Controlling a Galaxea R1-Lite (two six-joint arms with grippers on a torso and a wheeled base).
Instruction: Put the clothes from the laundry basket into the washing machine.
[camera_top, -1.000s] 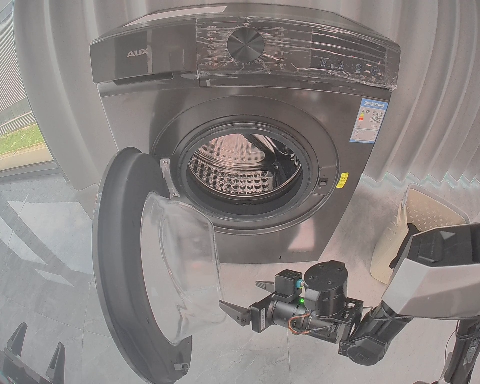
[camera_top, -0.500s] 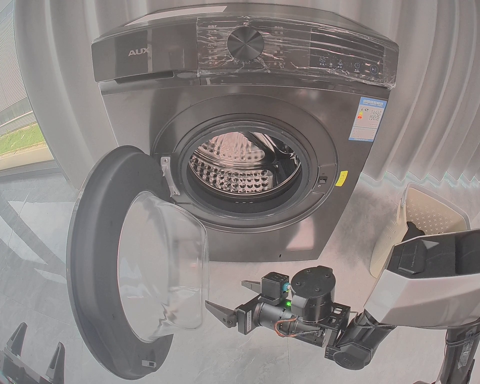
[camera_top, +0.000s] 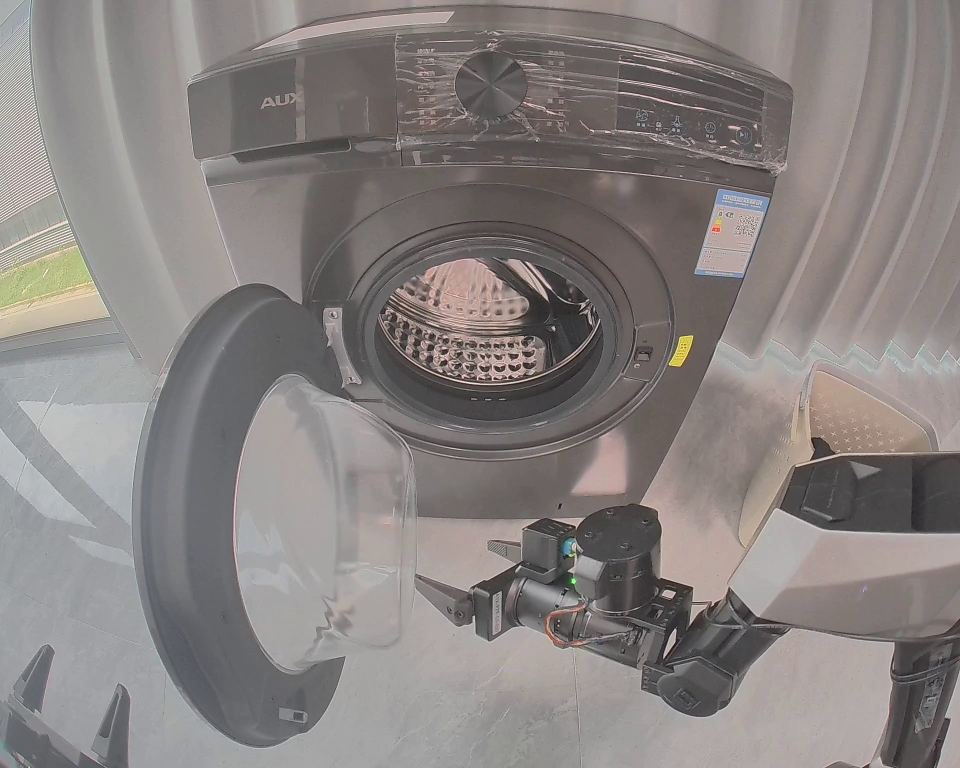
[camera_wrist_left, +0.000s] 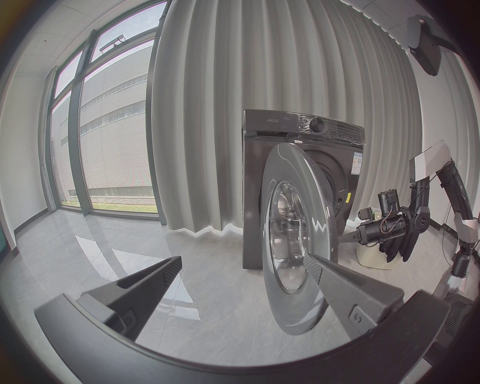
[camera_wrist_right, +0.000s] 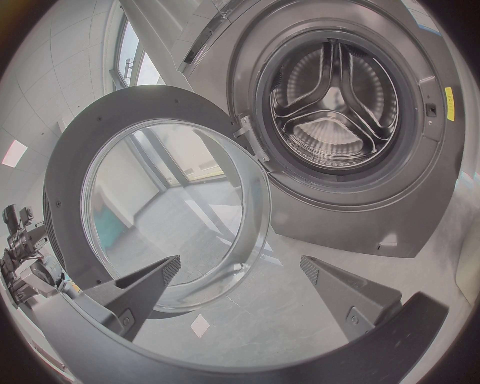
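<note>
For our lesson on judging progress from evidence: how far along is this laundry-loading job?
Done: the washing machine door stands open. In hand: nothing; the right gripper is open and empty beside the door's glass. Left: the drum holds no clothes, so loading from the laundry basket has not begun.

Door (camera_top: 200, 480) stands at the washing machine's (camera_top: 480, 200) left, laundry basket (camera_top: 860, 420) at its right, right end effector (camera_top: 456, 565) before it.

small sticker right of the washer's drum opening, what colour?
Yellow. The sticker sits on the washing machine front, beside the door latch; it shows best in the right wrist view.
</note>
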